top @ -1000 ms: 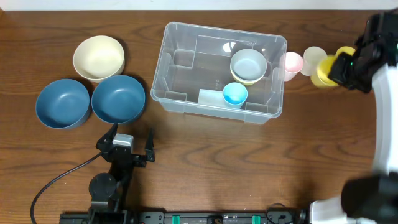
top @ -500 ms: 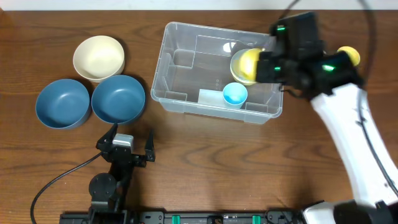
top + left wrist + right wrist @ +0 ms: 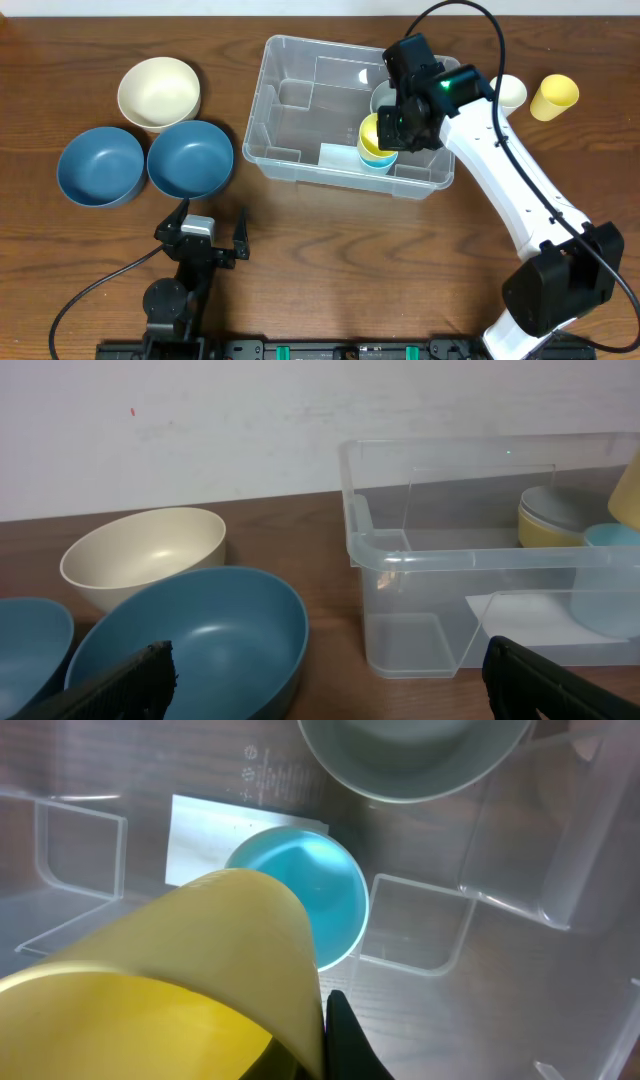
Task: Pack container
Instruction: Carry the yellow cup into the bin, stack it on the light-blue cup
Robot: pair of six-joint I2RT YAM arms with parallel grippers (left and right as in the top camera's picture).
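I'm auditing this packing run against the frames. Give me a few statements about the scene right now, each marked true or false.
1. The right gripper holds the held yellow cup over the container. True.
2. The blue cup lies on the table outside the container. False: it stands inside, right below the held yellow cup.
3. The two blue bowls sit inside the container. False: they are on the table to its left, by the cream bowl.
4. The left gripper is open and empty. True.
5. A second yellow cup stands outside the container. True.
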